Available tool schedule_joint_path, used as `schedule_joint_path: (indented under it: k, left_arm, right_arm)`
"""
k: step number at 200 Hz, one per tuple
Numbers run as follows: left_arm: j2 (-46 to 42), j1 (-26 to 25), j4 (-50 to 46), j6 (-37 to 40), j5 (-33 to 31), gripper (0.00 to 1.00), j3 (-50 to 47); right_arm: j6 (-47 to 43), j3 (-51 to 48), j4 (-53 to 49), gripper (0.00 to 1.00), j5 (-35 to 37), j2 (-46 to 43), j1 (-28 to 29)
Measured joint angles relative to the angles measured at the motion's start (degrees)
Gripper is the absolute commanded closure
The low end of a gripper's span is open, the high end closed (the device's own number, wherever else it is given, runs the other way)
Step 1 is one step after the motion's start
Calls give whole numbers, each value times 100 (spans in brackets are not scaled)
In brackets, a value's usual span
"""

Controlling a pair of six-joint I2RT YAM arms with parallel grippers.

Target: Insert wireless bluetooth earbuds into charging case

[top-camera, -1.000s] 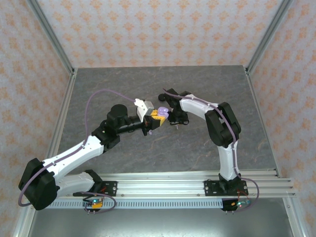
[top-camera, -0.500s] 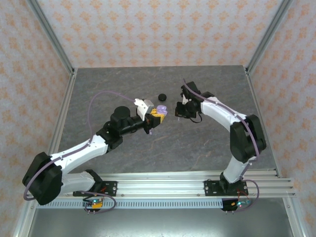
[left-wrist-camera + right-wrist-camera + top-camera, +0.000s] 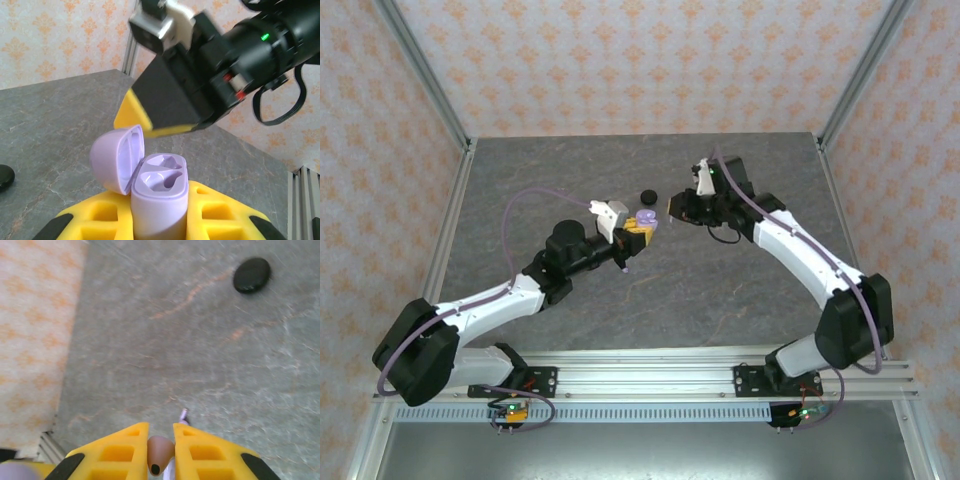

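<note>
My left gripper is shut on the lilac charging case, which stands upright between its yellow fingers. In the left wrist view the case has its lid swung open to the left, and both sockets are empty. My right gripper hovers just right of the case and faces it; its yellow finger shows there too. In the right wrist view that gripper is shut on an earbud with a tan tip. A thin lilac stem pokes out past the fingertips.
A round black puck lies on the grey table just behind the case, also seen as the puck far ahead of the right fingers. Patterned walls and metal posts close in the table's sides.
The right arm has stretched out to the right; its gripper drew back from the case and now faces it from a short way off. The black puck has stayed in place.
</note>
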Motion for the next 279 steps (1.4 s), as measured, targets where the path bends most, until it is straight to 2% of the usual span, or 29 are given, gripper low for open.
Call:
schedule_joint_path:
  k: [67, 128, 279]
  left_arm:
    - [79, 0, 179, -42, -57, 87, -42]
    - [258, 0, 203, -149, 74, 87, -37]
    - [310, 0, 205, -514, 245, 87, 286]
  right_arm:
    - [33, -122, 686, 83, -339, -501, 44]
    - [-210, -133, 970, 83, -339, -660, 501]
    - [-542, -131, 953, 83, -264, -660, 719]
